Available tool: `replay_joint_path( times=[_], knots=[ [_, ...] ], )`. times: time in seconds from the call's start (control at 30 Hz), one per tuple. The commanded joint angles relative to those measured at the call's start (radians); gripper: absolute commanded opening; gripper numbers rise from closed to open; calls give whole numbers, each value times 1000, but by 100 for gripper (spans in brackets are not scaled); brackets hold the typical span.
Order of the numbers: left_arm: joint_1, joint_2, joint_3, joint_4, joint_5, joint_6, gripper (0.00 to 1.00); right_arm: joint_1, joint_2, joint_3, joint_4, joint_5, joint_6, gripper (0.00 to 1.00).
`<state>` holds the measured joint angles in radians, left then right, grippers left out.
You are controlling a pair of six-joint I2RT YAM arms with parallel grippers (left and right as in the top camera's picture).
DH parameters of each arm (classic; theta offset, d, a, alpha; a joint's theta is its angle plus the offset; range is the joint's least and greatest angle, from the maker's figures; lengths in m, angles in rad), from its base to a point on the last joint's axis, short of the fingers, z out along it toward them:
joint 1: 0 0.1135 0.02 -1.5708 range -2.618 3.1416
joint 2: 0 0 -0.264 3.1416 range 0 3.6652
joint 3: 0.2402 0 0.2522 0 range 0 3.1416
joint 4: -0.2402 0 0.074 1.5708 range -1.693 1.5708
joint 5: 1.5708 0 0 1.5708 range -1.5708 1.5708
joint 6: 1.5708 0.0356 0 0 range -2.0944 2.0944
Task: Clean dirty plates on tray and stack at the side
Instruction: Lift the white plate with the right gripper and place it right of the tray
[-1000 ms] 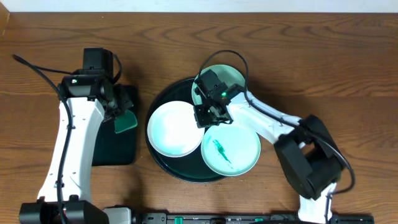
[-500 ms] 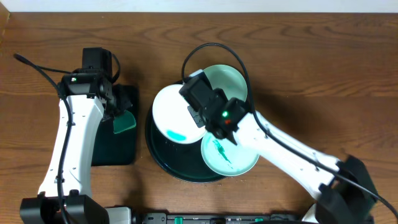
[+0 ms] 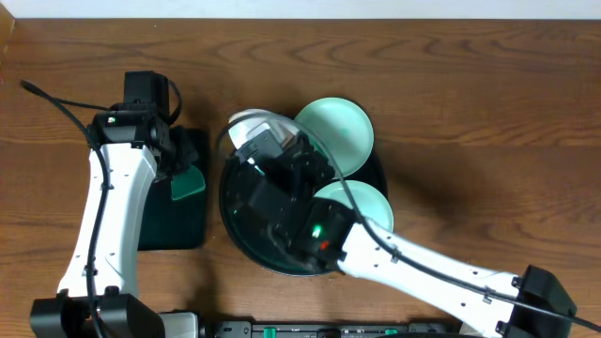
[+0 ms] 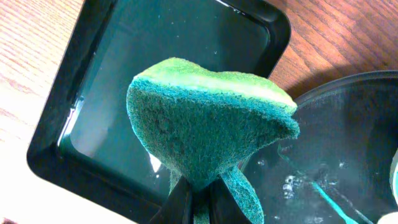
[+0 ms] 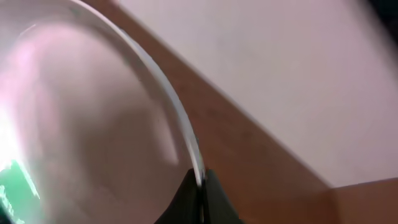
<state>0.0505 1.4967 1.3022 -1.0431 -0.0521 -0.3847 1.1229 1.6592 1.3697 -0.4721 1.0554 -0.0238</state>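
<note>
pinching white plate [image 5: 93, 112] by rim in right gripper [image 5: 199, 186] above tray [image 3: 235, 211], clamping sponge [image 4: 205, 118] in left gripper [image 4: 198, 202], lifting and tilting the plate, with none stacked yet.

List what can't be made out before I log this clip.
- Overhead: the right arm covers most of the white round plate and the large round black tray's middle.
- Overhead: the nearer pale turquoise plate is half under that arm, so its smears are unreadable.
- Right wrist: blurred. Only the right tool pinching the white plate's rim reads.
- Left wrist: the green scouring sponge shows behind the left tool, which the bottom edge cuts off.
</note>
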Motion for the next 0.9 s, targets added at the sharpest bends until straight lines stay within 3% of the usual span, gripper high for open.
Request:
replay_joint_path(
  times=[0.0,0.3,0.47,0.63,0.87],
  knots=[
    [3,3,11,0,-12,18,7,32,-16,16,29,212,-81,1],
    [3,3,11,1,-12,18,7,35,-16,16,26,176,-79,1],
    [3,3,9,0,-12,18,7,-36,-16,16,-150,-276,125,1],
    [3,3,1,1,-12,18,7,-178,-20,18,-171,-752,233,1],
    [3,3,-5,5,-12,44,7,-539,-71,56,-232,-1244,309,1]
  ],
)
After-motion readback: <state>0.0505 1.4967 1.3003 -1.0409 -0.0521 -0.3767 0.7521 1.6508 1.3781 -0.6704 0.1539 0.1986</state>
